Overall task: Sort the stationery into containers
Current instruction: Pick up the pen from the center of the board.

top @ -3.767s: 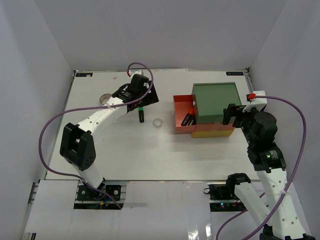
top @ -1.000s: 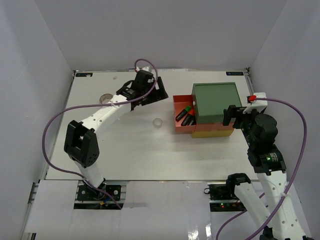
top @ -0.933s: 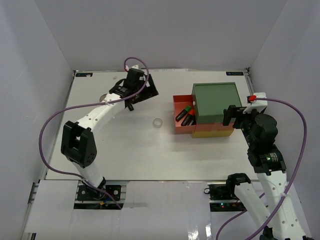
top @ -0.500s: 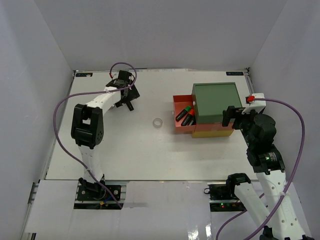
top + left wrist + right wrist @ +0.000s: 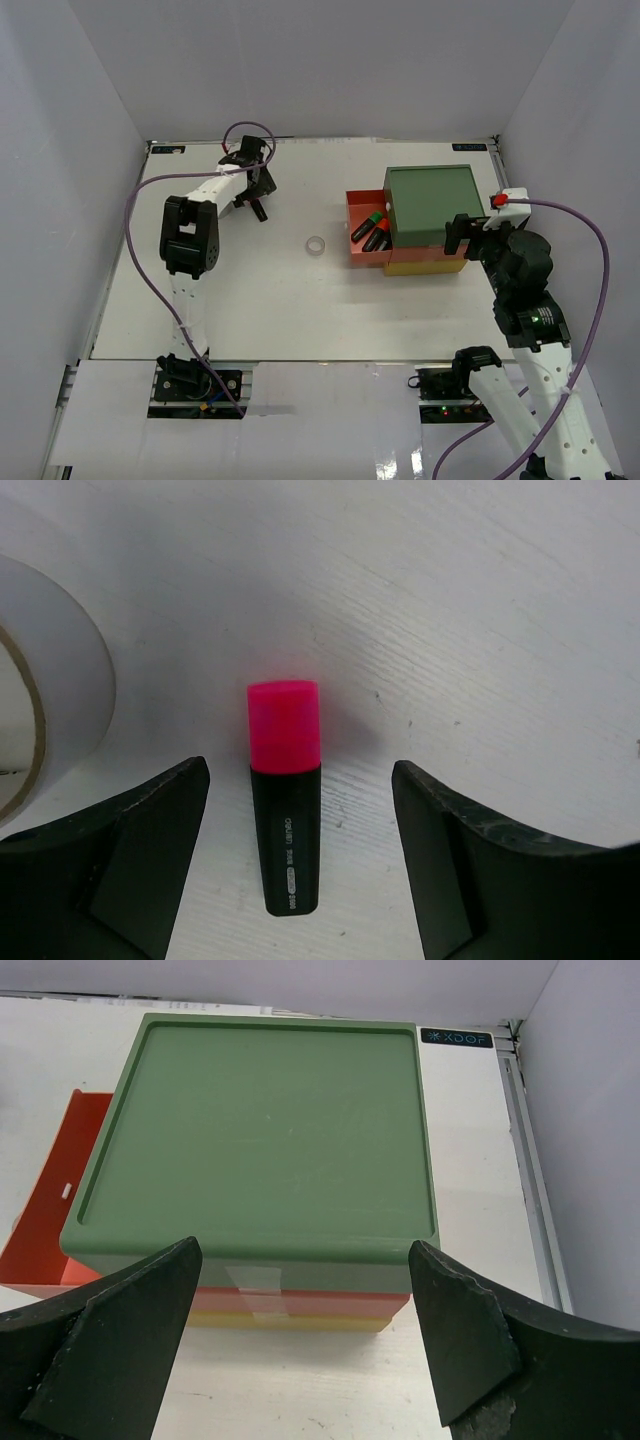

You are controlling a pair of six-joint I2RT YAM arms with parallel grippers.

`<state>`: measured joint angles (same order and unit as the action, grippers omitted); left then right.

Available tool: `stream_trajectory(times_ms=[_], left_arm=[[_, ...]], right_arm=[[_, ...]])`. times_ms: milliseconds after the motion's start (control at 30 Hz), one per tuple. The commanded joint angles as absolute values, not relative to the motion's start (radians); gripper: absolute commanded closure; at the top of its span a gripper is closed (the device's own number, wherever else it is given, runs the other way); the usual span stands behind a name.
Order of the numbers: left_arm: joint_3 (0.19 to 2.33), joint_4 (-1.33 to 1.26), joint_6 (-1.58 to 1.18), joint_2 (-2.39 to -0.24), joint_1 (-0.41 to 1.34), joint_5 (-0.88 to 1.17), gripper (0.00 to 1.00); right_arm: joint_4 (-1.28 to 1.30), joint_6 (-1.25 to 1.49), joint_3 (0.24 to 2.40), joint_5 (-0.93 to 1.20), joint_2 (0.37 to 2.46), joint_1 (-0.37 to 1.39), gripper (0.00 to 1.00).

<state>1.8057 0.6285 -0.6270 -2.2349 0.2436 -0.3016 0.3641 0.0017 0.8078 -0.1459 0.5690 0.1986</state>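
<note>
highlighter lined up between open jaws

left claw (image 5: 300, 780) stands wide open and holds nothing; the pink-capped highlighter (image 5: 287, 805) lies flat on the table (image 5: 250, 300) in the middle of the gap, barrel pointing back toward the wrist, cap away from it, clear of both fingers; the step in hand looks like picking it up for the drawer stack (image 5: 260, 1130).

to do it well, i would drop straight down and close across the black barrel rather than the cap, since the barrel offers more length to grip; the gap on each side looks about even, so little sideways correction seems needed; the white tape roll (image 5: 50, 700) sits just outside the finger on the view's left, and that finger could nudge it if the claw drifts that way.

the left wrist view shows the highlighter and the roll; from above the claw partly hides them; the top view also shows the orange-red drawer (image 5: 349, 225) pulled out well apart from this claw, with highlighters already in it, and a small tape ring (image 5: 316, 245) on the table between; the right wrist view shows the right claw (image 5: 302, 1260) open and empty, facing the stack's green top.
</note>
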Motion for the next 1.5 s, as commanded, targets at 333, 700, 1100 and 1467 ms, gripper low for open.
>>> stream_trajectory(times_ms=[333,700,1100,1467], left_arm=[[1.852,0.687,-0.612,-2.267,0.236,-0.278,0.41],[1.721,0.658,-0.623,-2.125,0.261,-0.066,0.77],[1.666,0.466,-0.768,-1.79,0.532,0.168,0.74],[1.689,0.414,-0.831,-1.87,0.681,0.17,0.55]], right_arm=[[0.321,-0.029,0.799,-0.156,0.551,0.213,0.1],[0.321,-0.026,0.805,-0.15,0.555,0.213,0.1],[0.324,-0.017,0.815,-0.14,0.554,0.213,0.1],[0.362,-0.008,0.864,-0.129,0.561,0.212,0.1]])
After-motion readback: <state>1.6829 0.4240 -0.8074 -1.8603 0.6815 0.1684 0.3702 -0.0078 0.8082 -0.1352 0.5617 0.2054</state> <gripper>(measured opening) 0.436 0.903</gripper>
